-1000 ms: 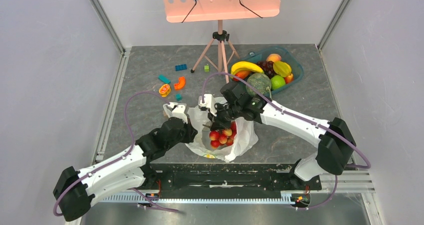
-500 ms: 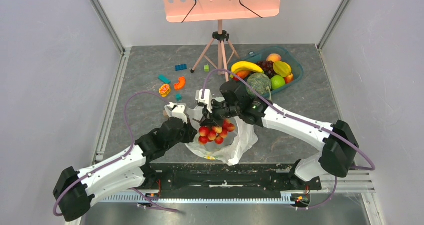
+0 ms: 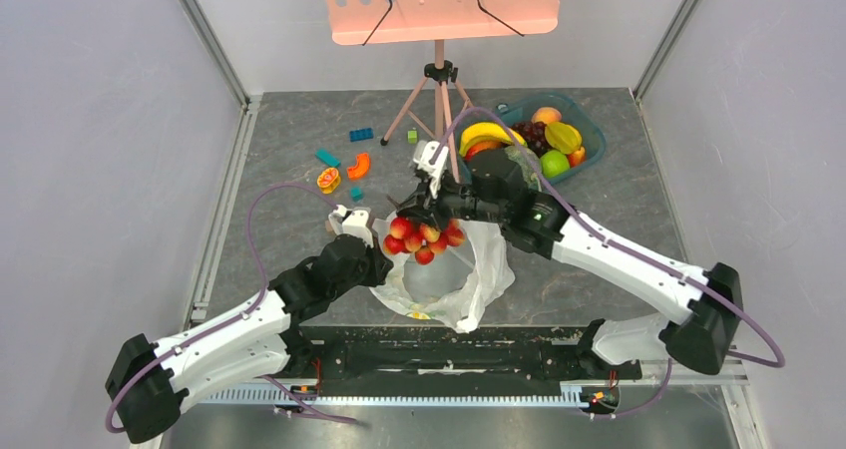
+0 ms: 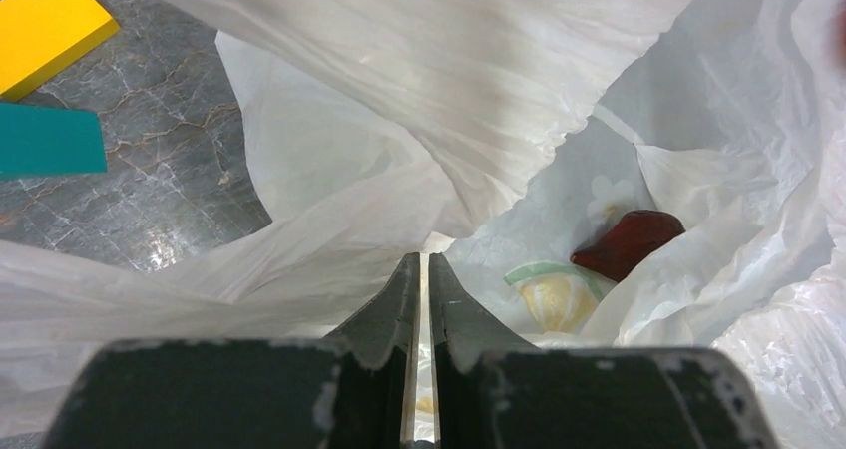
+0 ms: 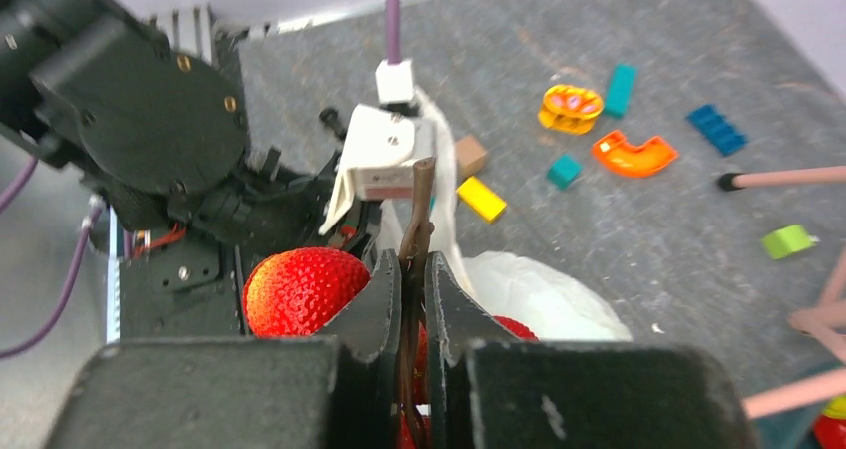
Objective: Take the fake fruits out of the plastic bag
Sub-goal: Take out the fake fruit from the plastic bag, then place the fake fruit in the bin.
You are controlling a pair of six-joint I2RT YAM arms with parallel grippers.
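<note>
Above the open plastic bag (image 3: 483, 269), the right gripper (image 5: 411, 265) is clenched on the brown stem (image 5: 418, 205) of the red fruit cluster (image 3: 424, 237), which hangs clear of the bag. The left gripper (image 4: 420, 271) pinches the bag's rim above the surface (image 3: 619, 200).

red fruit cluster (image 3: 424, 237): glossy red-pink balls on a brown stem, hanging clear above the bag mouth, stem pinched in the right tool (image 5: 411, 264)
plastic bag (image 3: 494, 269): thin crinkly white, slumped on the table (image 3: 289, 160), mouth open upward, rim film clamped in the left tool (image 4: 423, 264); faint yellow-green print inside, one dark red piece (image 4: 629, 242) at the bottom
banana bunch (image 3: 479, 132): bright yellow, lying in the blue bin (image 3: 591, 135) at the far right, well apart from the bag
</note>
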